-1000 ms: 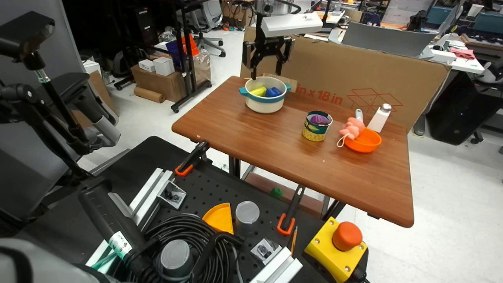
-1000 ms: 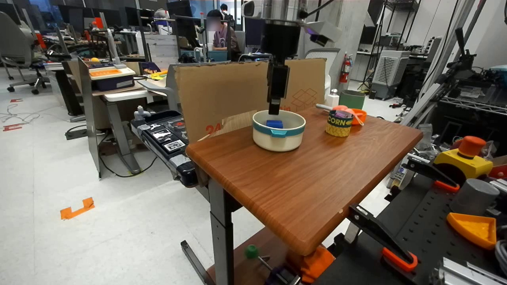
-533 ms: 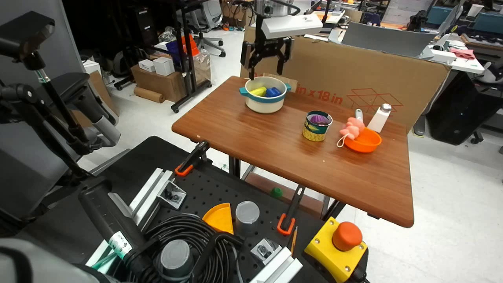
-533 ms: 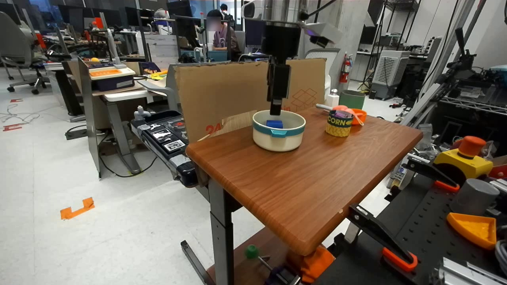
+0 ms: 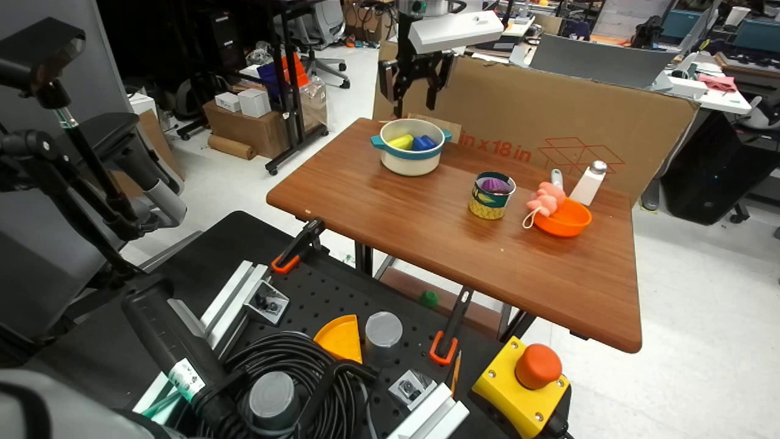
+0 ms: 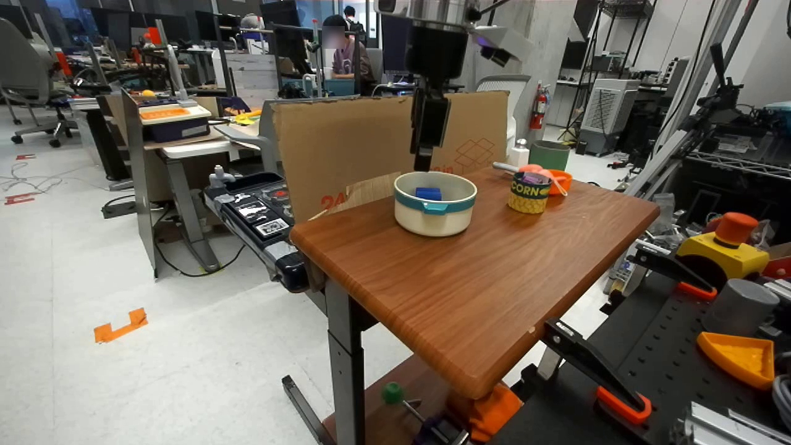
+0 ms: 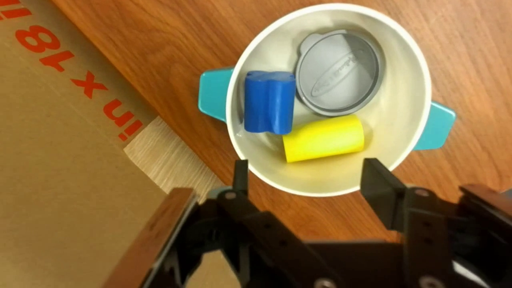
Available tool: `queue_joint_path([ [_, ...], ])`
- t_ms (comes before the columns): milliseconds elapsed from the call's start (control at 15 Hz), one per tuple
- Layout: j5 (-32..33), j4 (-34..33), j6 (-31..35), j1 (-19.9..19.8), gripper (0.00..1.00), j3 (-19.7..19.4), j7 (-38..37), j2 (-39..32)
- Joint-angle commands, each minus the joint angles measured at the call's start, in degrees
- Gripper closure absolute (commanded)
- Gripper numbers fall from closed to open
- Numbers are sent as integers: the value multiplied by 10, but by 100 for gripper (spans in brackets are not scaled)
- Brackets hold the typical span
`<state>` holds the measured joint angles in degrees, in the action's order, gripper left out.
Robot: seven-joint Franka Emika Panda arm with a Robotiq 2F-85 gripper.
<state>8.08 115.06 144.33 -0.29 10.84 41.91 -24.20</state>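
Just above the cream pot [image 5: 409, 166], our gripper [image 5: 414, 108] has its fingers [image 7: 380, 188] spread wide around nothing.
Both tips sit higher than the rim and off it, though we can't tell if they're dead over the middle or a bit to the far side. Wrist view looks right in: blue block [image 7: 269, 104] by the left wall, yellow block [image 7: 324, 139] on the near side, gray lid-like disc [image 7: 340, 76] on the far side just right of center, and we can't say if blue and yellow touch. In both exterior views the pot stands toward the far left of the table [image 5: 390, 210], close to the far edge where a cardboard panel [image 5: 518, 103] goes up, so it's tight back there. On its right we get a good stretch of wood before the corn can [image 6: 528, 203], with the orange bowl [image 5: 563, 228] further right.
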Motion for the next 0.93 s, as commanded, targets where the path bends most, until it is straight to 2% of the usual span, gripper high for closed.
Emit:
queue_joint_path([
  [0, -10, 28, 25, -5, 58, 5, 20, 26],
  [333, -11, 41, 38, -6, 95, 5, 26, 36],
  [400, -12, 43, 39, -6, 100, 5, 27, 37],
  [800, -14, 49, 45, -7, 100, 7, 32, 38],
  [867, -15, 50, 44, -7, 74, 7, 34, 38],
])
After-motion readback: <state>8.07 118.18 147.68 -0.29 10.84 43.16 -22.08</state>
